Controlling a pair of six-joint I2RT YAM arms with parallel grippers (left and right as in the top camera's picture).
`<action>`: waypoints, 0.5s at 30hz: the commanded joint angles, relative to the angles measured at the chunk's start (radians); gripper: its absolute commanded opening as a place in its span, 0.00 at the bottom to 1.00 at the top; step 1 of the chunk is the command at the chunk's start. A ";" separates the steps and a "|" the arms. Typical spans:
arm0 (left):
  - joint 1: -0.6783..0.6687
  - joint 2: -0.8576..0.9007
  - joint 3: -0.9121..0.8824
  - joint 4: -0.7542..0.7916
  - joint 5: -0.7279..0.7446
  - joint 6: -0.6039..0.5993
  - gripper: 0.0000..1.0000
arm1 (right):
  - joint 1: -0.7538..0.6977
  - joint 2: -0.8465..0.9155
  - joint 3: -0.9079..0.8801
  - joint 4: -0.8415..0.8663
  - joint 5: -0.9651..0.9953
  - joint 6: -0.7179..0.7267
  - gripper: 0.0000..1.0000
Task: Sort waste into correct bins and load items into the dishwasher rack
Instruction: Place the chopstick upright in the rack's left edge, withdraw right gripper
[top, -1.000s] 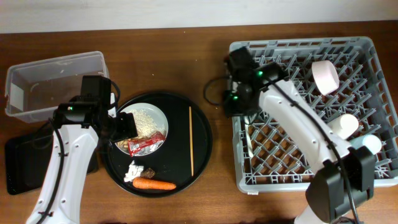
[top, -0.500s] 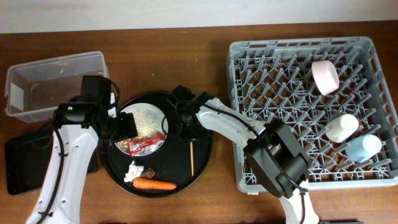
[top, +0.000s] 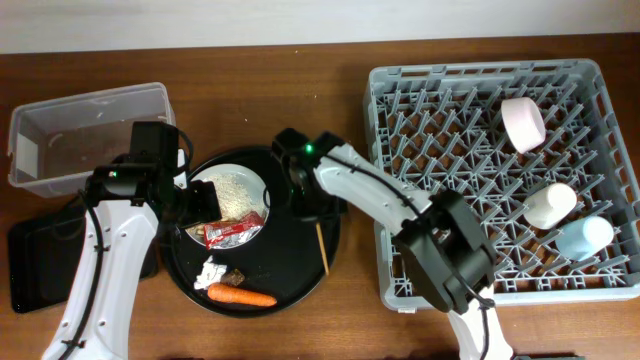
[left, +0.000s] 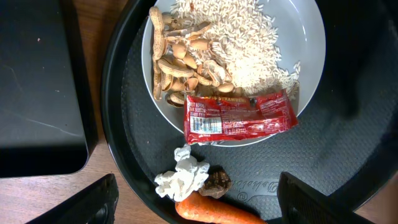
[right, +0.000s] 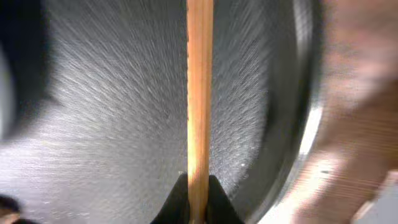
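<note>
A black round tray (top: 290, 265) holds a white plate (top: 256, 180) with rice and peanut shells (left: 183, 62), a red wrapper (top: 232, 233), a crumpled tissue (top: 211, 270), a carrot (top: 242, 296) and a wooden chopstick (top: 321, 245). My right gripper (top: 305, 205) is low over the tray's right side, shut on the chopstick (right: 199, 93) near its middle. My left gripper (left: 199, 208) hangs open above the tray's left part, with the tissue (left: 183, 177) and the carrot (left: 217, 211) between its fingers and the wrapper (left: 239, 117) just beyond.
The grey dishwasher rack (top: 450, 120) stands at the right and holds a pink cup (top: 523, 123) and two pale cups (top: 553, 203). A clear plastic bin (top: 85, 130) is at the back left. A black bin (top: 35, 265) lies beside the tray's left rim.
My right arm swung from the rack over to the tray and closed on the chopstick, whose lower end has shifted right. The left arm has stayed put.
</note>
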 joint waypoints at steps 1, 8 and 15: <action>0.005 -0.015 0.005 -0.001 -0.010 -0.006 0.81 | -0.084 -0.140 0.099 -0.086 0.079 -0.032 0.04; 0.005 -0.015 0.005 -0.001 -0.010 -0.006 0.81 | -0.287 -0.260 0.057 -0.211 0.153 -0.169 0.04; 0.005 -0.015 0.005 -0.002 -0.010 -0.006 0.81 | -0.319 -0.260 -0.188 -0.084 0.177 -0.179 0.04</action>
